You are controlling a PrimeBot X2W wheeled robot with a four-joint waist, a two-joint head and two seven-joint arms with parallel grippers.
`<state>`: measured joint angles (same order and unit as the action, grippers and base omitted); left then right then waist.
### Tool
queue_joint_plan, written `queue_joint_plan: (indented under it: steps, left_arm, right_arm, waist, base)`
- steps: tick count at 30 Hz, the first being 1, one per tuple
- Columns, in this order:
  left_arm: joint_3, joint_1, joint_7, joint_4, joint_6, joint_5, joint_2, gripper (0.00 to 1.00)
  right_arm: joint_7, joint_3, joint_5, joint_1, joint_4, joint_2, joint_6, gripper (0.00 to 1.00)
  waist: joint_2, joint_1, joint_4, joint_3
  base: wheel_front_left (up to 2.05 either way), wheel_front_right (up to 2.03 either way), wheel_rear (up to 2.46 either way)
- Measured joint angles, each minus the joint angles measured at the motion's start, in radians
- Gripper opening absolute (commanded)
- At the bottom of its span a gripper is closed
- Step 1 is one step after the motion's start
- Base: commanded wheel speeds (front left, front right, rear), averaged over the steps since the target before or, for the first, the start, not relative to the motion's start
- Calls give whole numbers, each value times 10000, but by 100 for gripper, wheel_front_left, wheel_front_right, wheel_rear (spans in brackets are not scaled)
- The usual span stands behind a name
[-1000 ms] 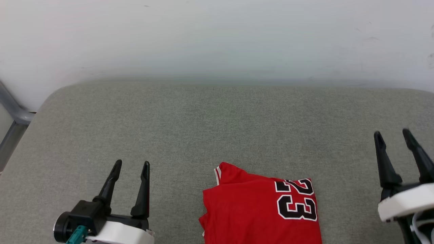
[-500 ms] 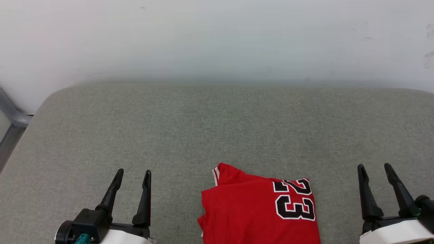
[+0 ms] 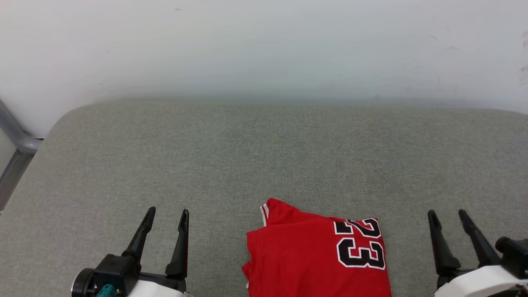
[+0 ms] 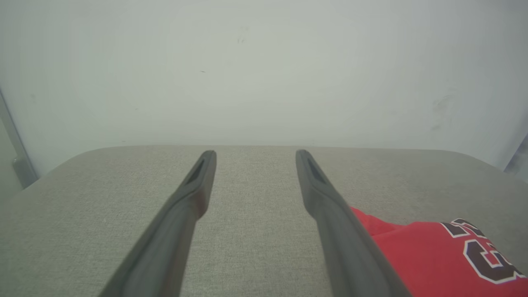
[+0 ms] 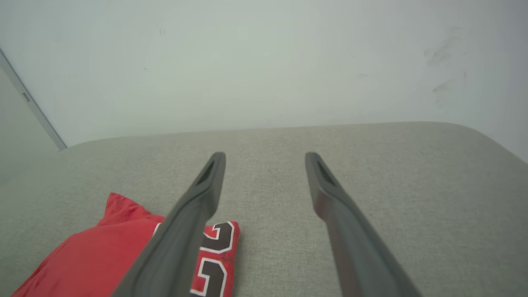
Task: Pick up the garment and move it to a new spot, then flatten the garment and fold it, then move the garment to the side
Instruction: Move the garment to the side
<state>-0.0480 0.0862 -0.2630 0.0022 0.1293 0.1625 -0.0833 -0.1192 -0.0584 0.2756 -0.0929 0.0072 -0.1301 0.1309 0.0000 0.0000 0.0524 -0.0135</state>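
The garment is a red jersey folded into a compact rectangle, with a black "23" outlined in white on its right part. It lies flat at the near middle of the grey cushion. The left wrist view has the garment at lower right, and the right wrist view has the garment at lower left. My left gripper stands open to the left of the garment, apart from it, fingers empty. My right gripper stands open to the right of it, also empty and clear of the cloth.
A pale wall rises right behind the cushion's far edge. A grey metal frame runs down past the cushion's left corner. Bare cushion stretches beyond the garment and to both sides.
My right gripper has come down and back toward the near edge, ending lower and slightly left in the head view. The left gripper shifted slightly. The garment has stayed put.
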Motion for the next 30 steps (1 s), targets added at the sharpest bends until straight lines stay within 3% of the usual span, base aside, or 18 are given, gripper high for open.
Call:
queue_joint_plan:
  steps: [4,10,14,19,25,30]
  left_arm:
    - [-130,-22,2,90,0,-2,-46,100]
    - [-184,-114,2,257,2,127,-61,100]
    - [-297,-320,0,288,2,182,-73,100]
    - [-493,-603,0,499,2,244,-111,100]
    - [-583,-844,0,539,2,257,-134,100]
    - [-752,-1014,0,591,2,238,-117,100]
  right_arm:
    - [1810,345,598,10,12,-318,2,100]
    - [5858,955,1135,33,-422,-1189,0,100]
    - [8119,1011,1484,152,-731,-1139,0,100]
    - [9961,857,1028,682,-784,-708,0,100]
    - [10420,656,936,1166,-240,-65,0,100]
    - [10379,809,579,1391,629,-67,2,100]
  waist:
    - [0,0,47,42]
    - [0,0,140,258]
    - [0,0,252,495]
    - [0,0,680,910]
    - [0,1,1048,1297]
    - [0,0,1313,1552]
  base:
    - [0,0,0]
    - [0,0,0]
    - [0,0,0]
    - [0,0,0]
    - [0,0,0]
    - [0,0,0]
